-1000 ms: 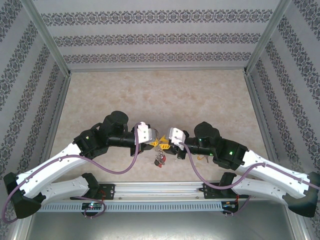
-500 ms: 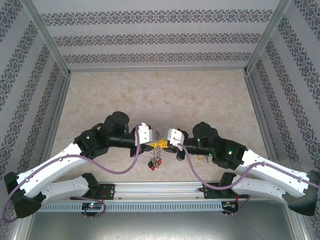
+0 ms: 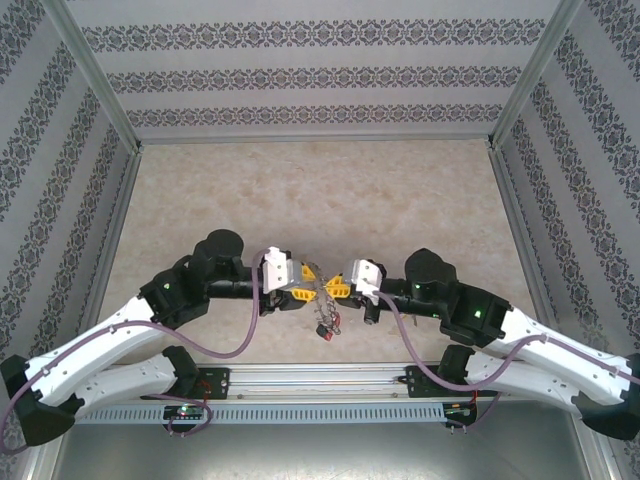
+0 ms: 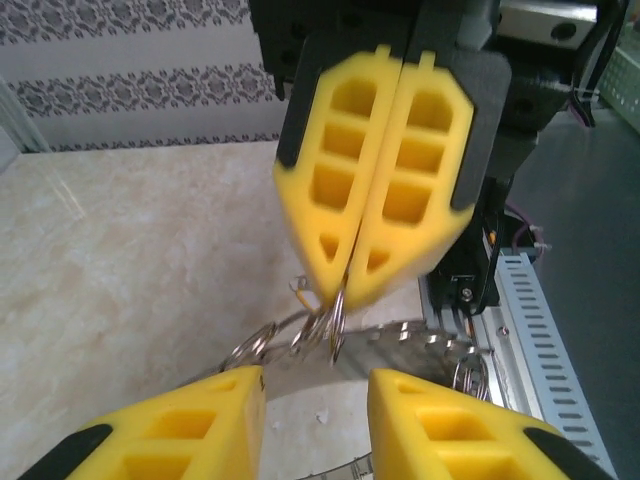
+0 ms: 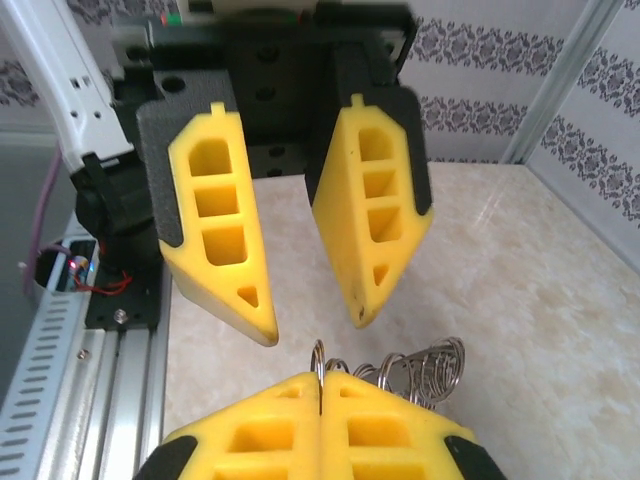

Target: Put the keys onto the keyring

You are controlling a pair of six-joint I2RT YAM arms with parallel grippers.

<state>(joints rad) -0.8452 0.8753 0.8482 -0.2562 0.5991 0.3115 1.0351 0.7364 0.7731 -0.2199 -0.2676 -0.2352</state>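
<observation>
Silvery keyring [image 5: 432, 372], beige marbled table [image 3: 320, 190]

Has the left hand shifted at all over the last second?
Yes. Judged against the fixed metal rail, the left hand has slid slightly left and nearer that rail, its jaws now apart.

The table [image 3: 320, 190] has a pale beige top with a marbled pattern, lit softly and evenly. Along its far edge stands the back wall [image 3: 320, 70], white with horizontal bands of dark floral ornament. The left wall [image 3: 50, 150] and the right wall [image 3: 600, 150] rise from the table's side edges and carry the same bands. Aluminium posts [image 3: 95, 70] rise from the table's two far corners. A silvery rail [image 3: 320, 380] runs along its near edge. Just nearer lies a white slotted strip [image 3: 300, 412], then a dull grey metal sheet [image 3: 320, 455].
</observation>
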